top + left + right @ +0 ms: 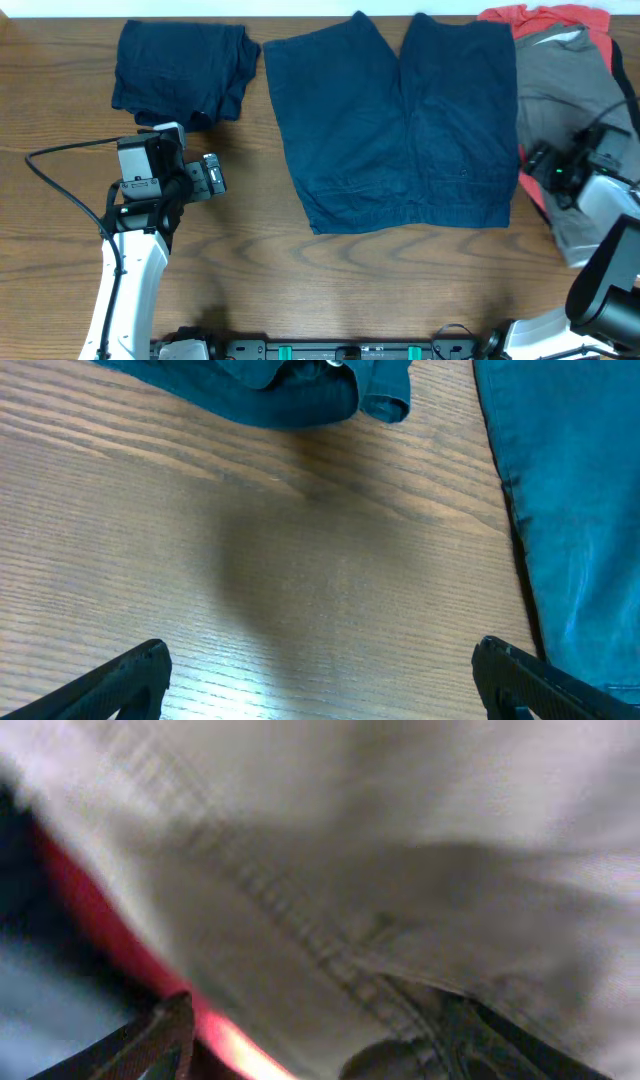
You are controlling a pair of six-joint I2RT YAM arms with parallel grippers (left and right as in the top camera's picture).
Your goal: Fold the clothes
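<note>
Dark navy shorts (400, 120) lie spread flat at mid-table; their edge (580, 510) shows in the left wrist view. A folded navy garment (180, 70) lies at the back left, its hem (270, 390) ahead of my left gripper. My left gripper (215, 178) hovers open over bare wood (320, 655), between the two navy pieces. At the right, a grey garment (560, 100) lies over a coral-red one (545, 20). My right gripper (535, 165) is at the grey garment's left edge, its jaws apart with grey fabric (400, 870) between them (320, 1010) and coral-red cloth (90, 910) beside the left finger.
The wooden table (250, 260) carries everything. A black cable (60, 155) loops out to the left of the left arm. The arm bases and a black rail (340, 350) line the front edge. The right arm's white body (610, 200) lies over the grey garment's lower part.
</note>
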